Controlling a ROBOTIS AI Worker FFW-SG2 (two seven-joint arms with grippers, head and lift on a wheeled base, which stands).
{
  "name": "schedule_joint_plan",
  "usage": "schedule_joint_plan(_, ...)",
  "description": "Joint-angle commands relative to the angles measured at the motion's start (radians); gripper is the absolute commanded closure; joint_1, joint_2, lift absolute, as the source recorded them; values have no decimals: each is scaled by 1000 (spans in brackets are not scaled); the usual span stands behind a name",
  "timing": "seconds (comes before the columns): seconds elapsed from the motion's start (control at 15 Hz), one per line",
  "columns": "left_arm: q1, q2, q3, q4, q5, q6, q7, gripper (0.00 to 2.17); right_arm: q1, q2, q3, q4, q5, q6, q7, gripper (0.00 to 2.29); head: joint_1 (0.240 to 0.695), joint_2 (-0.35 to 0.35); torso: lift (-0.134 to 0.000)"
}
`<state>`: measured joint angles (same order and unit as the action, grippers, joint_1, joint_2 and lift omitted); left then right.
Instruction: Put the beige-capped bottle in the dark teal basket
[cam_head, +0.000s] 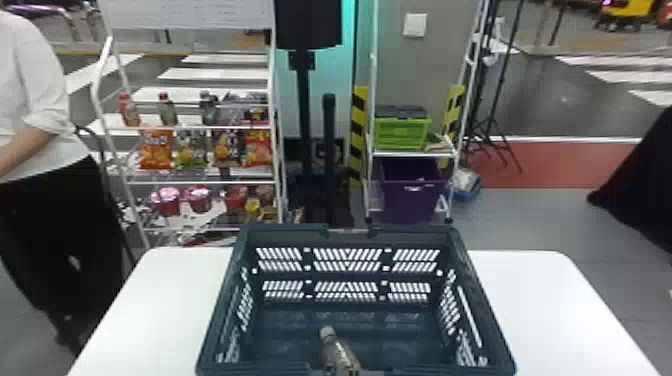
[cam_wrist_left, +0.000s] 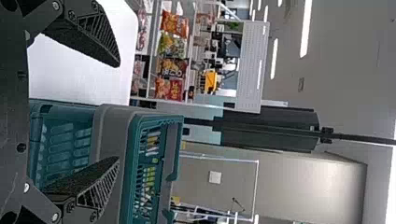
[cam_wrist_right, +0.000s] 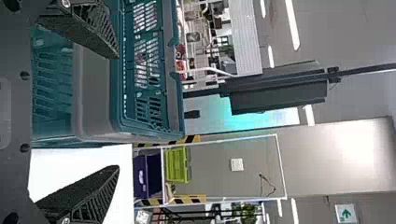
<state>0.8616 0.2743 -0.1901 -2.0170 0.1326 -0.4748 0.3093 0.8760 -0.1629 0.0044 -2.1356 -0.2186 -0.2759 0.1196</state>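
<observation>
The beige-capped bottle (cam_head: 339, 354) is tilting at the near side, apparently inside the dark teal basket (cam_head: 410, 232); your left end effector (cam_wrist_left: 118, 112) and right end effector (cam_wrist_right: 117, 112) are gaping empty, seemingly leaving no placement work.

The basket (cam_head: 285, 236) is dark teal, the table (cam_head: 545, 310) white, the tape (cam_head: 358, 130) striped yellow and black.

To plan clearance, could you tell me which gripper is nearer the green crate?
The right gripper, on the right of the basket with the green crate ahead; the left gripper is across the basket, on its left.
</observation>
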Motion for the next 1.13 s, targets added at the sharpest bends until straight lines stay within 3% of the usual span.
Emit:
schedule_joint_plan(0.0, -3, -14, 1, 0, -7, -4, 5, 184, 20, 8, 0, 25, 1, -38, 14, 46, 499, 0, 0)
schedule_joint_plan(0.53, -9, -37, 0, -16, -11, -4, 11, 184, 69, 11, 2, 36, 1, -90, 26, 46, 499, 0, 0)
schedule_joint_plan(1.07, 7, -37, -2, -23, -18, -23, 28, 184, 92, 11, 2, 33, 1, -121, 26, 49, 499, 0, 0)
